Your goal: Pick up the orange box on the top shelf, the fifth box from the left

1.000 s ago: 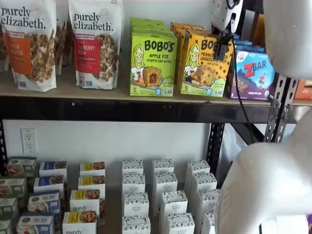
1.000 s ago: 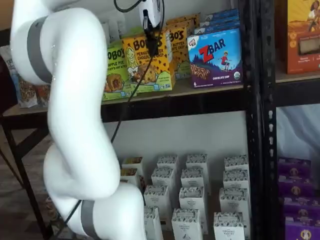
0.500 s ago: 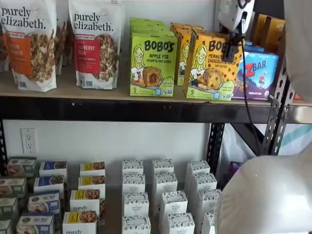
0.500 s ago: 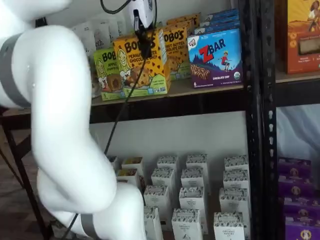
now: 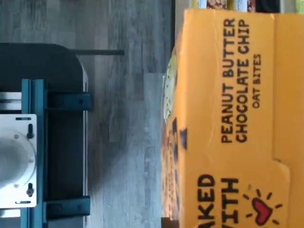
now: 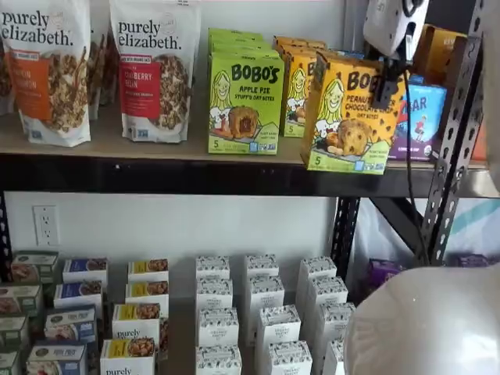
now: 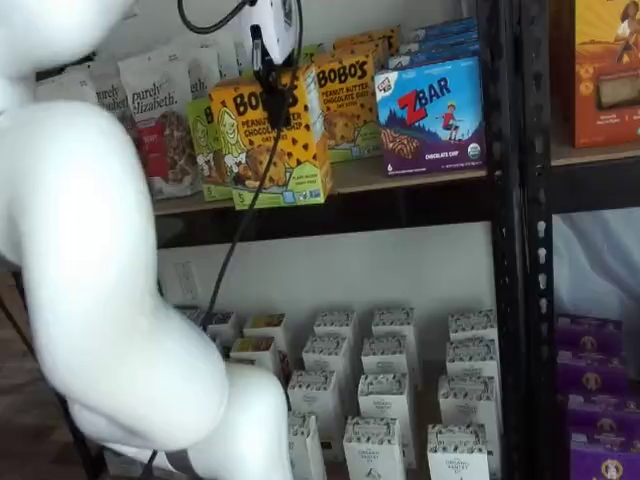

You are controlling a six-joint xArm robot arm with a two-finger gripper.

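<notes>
The orange box (image 6: 349, 117) reads "BOBO'S Peanut Butter Chocolate Chip". It hangs tilted in front of the top shelf (image 6: 156, 152), its lower edge over the black front rail. My gripper (image 6: 385, 87) is shut on its upper part, with a black finger down its front face. In a shelf view the box (image 7: 268, 140) also hangs off the shelf (image 7: 400, 176), with the gripper (image 7: 272, 98) on it. The wrist view shows the box's orange side (image 5: 237, 118) close up.
More orange Bobo's boxes (image 6: 295, 86) stay on the shelf behind. A lime-green Apple Pie box (image 6: 244, 101) stands to the left and a ZBar box (image 7: 430, 115) to the right. A black upright (image 6: 453, 141) is close by. White boxes (image 6: 258, 312) fill the lower level.
The orange box has come forward off the shelf with the gripper, out past the front rail and tilted. The arm is still at the top shelf.
</notes>
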